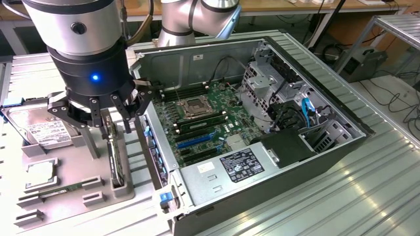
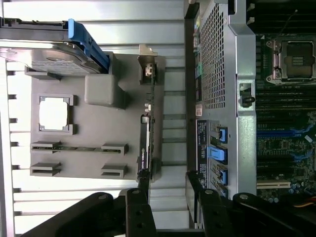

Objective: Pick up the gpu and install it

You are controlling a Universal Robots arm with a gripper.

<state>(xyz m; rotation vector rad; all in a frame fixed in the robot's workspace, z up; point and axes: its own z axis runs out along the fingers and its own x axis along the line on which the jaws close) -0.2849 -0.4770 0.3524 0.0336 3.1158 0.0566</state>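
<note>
At the exterior view's left a hard drive [image 1: 41, 129] lies on the grey holder [image 1: 72, 169]. Next, the gripper [image 1: 108, 123] hangs part open just above the gpu [image 1: 117, 164], which stands on edge in its slot. The open computer case [image 1: 295, 182] sits rightmost.

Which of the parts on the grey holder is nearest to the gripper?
The gpu, standing on edge beside the computer case, below the part-open gripper; the hard drive, processor and memory stick lie farther off.
</note>
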